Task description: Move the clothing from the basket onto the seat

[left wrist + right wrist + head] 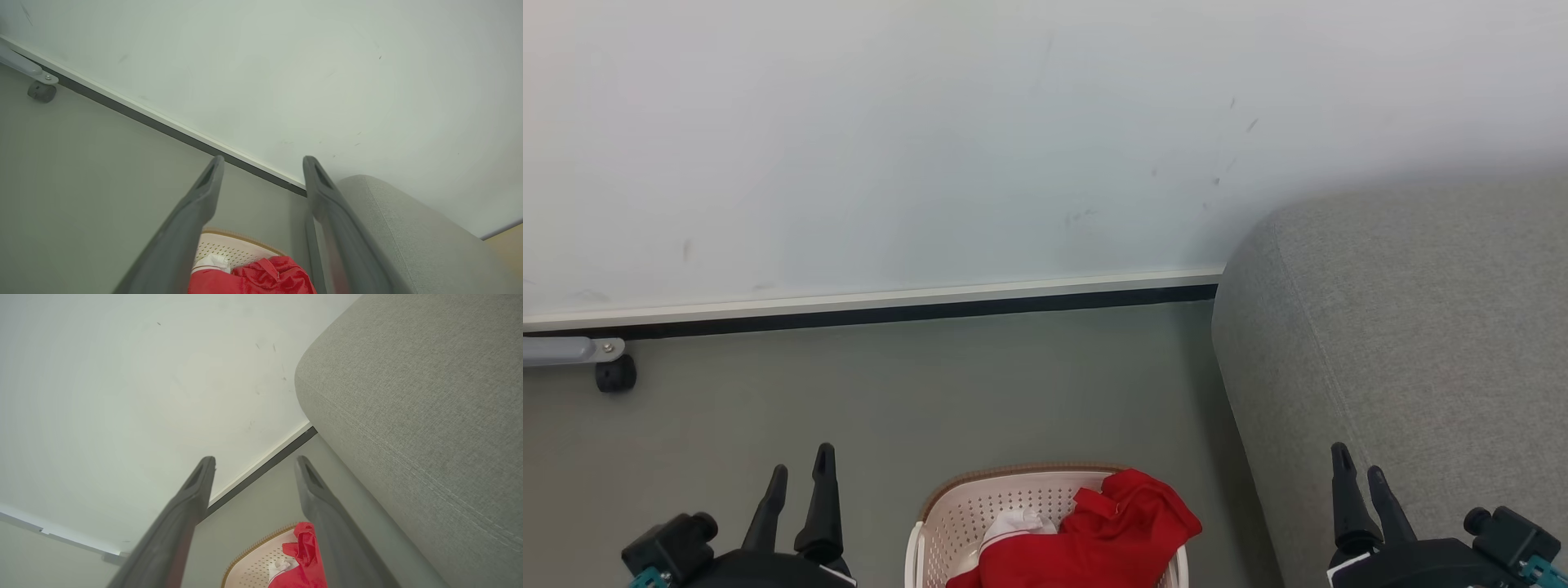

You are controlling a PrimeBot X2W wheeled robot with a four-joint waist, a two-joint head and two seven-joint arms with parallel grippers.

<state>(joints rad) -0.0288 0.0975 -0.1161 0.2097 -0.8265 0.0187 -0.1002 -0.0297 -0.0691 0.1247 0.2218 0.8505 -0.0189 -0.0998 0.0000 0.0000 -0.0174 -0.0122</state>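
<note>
Left gripper (802, 459) wide, empty | right gripper (1357, 459) wide, empty | clothing (1111, 531) between them, in basket (980, 500): likely soft, light; pinch raised fold

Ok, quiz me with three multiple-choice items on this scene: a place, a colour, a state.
1. The sofa stands on which side of the basket? A the robot's right B the robot's left C underneath it
2. The clothing is mostly: A blue B red C green
3. The left gripper and right gripper are: A both open, empty B both shut C holding cloth
Answers: A, sofa is right of the basket in the head view; B, red cloth lies in the basket; A, both spread with nothing between.
</note>
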